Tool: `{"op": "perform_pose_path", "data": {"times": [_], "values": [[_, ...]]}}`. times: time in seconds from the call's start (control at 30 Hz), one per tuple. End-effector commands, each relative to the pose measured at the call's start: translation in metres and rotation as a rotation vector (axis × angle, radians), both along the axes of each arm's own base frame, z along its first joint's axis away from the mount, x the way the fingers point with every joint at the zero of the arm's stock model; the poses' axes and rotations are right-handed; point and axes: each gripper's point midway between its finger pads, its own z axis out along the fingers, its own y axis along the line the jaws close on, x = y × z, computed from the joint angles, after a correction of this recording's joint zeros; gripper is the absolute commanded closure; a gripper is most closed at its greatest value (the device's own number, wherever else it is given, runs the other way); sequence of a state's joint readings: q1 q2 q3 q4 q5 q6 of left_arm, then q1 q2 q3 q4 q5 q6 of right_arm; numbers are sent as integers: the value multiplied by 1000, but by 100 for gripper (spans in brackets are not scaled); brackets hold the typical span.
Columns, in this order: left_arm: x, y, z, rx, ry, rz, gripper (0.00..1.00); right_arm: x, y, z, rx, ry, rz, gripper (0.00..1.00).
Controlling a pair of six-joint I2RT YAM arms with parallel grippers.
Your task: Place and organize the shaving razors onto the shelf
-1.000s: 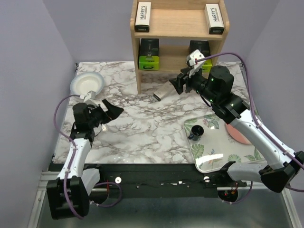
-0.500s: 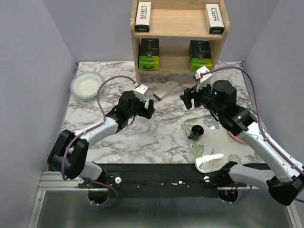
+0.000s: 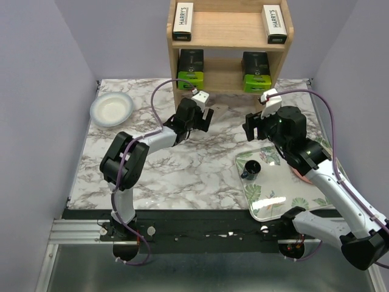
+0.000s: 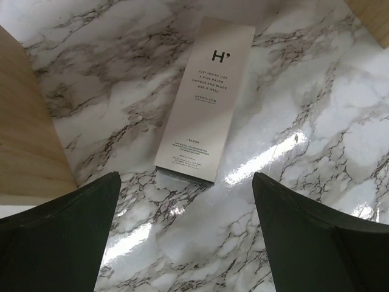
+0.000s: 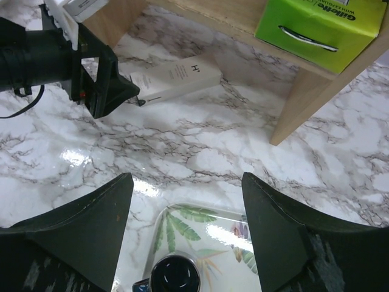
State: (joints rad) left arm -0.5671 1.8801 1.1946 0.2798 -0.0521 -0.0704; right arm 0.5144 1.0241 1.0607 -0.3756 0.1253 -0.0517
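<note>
- Target: the last loose Harry's razor box (image 4: 203, 97) lies flat on the marble counter (image 3: 182, 164), upper middle of the left wrist view, just in front of the shelf (image 3: 231, 30).
- The left tool (image 4: 185, 182) hangs released and empty, poised over the box's near end; the right tool (image 5: 186, 182) is spread too, holding nothing.
- Best to lower squarely over the narrow sides and clench mid-length, not at the end.
- Likely spot: top tier, between the two Harry's boxes (image 3: 183, 21).
</note>
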Motion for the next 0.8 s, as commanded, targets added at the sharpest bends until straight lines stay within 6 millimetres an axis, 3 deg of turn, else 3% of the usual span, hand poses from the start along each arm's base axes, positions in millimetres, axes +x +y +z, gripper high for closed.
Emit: {"op": "perform_pose_path", "data": {"times": [0.0,0.3,0.77], "values": [[6,-1,-21,56,72,5,1,-3,-11,-1,12,-9,-41,19],[6,2,-50,156,150,1,1,-4,-18,-13,22,2,-64,17],[7,-10,-66,206,162,-77,1,-6,-23,-25,34,27,-78,16]]}}
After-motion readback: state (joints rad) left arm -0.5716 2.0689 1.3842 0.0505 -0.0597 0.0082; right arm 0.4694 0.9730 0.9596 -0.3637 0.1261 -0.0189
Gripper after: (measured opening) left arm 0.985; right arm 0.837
